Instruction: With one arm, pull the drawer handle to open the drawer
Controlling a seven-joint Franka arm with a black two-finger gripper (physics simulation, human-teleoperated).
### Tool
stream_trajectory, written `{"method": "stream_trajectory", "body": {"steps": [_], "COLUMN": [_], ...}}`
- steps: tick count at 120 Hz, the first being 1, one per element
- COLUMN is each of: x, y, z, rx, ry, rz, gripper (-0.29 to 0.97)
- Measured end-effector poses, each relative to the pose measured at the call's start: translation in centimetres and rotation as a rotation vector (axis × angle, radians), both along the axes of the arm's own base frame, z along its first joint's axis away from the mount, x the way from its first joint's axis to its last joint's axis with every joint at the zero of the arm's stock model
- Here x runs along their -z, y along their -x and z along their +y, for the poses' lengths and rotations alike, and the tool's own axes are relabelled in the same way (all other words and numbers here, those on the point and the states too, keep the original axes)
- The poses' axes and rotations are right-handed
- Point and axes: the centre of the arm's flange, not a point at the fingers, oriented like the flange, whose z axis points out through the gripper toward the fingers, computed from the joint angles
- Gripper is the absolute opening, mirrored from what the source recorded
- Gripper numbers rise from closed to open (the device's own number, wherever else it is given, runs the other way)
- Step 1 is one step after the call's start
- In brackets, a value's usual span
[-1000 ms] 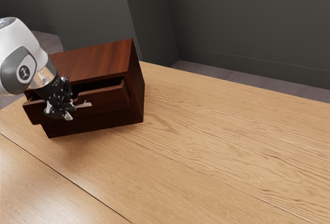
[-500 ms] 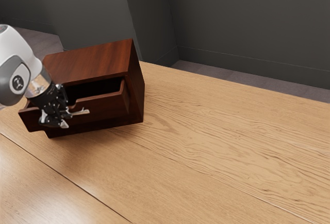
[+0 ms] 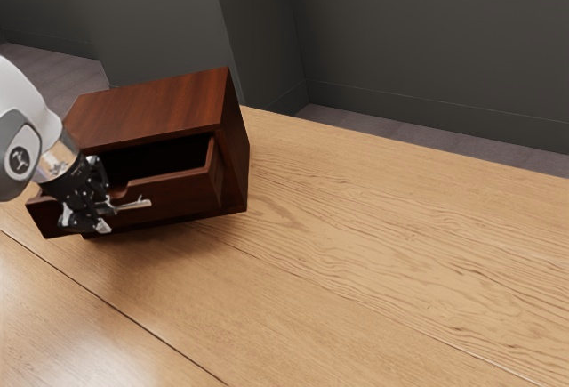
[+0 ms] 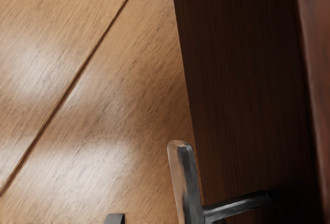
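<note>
Dark wooden cabinet (image 3: 169, 107) has one drawer (image 3: 173, 195) part-open, one gripper (image 3: 92, 214) clamped on its single handle (image 3: 135, 202).

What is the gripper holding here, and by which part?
The gripper is shut on the drawer handle, gripping the metal bar near its end toward the exterior view's left. The drawer stands partly open.

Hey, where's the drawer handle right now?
Exterior view's far left: the handle sits on the front of the open drawer, gripped in the hand.
</note>
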Motion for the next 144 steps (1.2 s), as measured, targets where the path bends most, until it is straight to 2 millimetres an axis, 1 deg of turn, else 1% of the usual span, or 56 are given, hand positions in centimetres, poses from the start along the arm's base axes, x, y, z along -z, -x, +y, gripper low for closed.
{"method": "stream_trajectory", "body": {"steps": [57,86,108,119,144], "x": [-0.3,-0.3,0.2,0.6,0.5], "y": [2.8,3.6,3.9,4.2,5.3], "z": [-2.0,-2.7,-2.7,-3.2,-4.1], "rx": [-0.019,-0.022,-0.028,-0.034,-0.040], "ry": [-0.011,-0.017,-0.003,-0.004,-0.010], "rz": [-0.025,-0.028,-0.025,-0.020,-0.030], "gripper": [0.13,0.12,0.12,0.12,0.11]}}
